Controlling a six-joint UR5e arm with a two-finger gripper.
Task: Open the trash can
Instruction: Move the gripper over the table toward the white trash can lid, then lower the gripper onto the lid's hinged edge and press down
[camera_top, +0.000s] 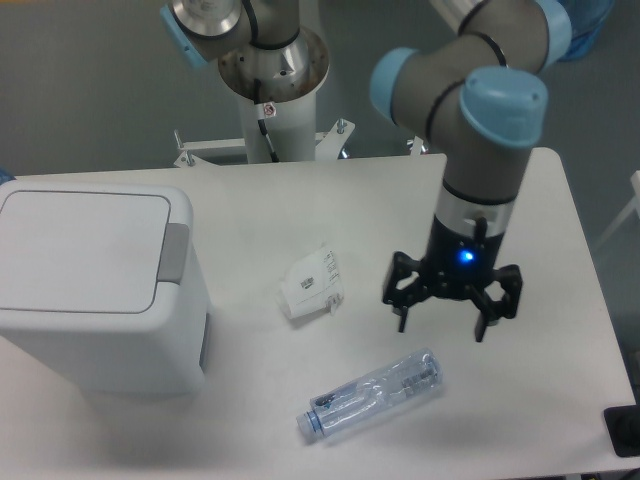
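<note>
Boxy white plastic trash can (95, 290), flat lid down; black claw (441, 322) spread, empty.

— State the obstacles between the tool (441, 320) and the trash can (100, 290).
— One crumpled white packet (312, 283) lies on the table (300, 200) between them. A clear plastic bottle (372, 394) lies nearer the front edge, just below the tool.
— Free passage?
— Bare table runs behind the packet toward the lid (80, 250); the space above the lid is unobstructed.
</note>
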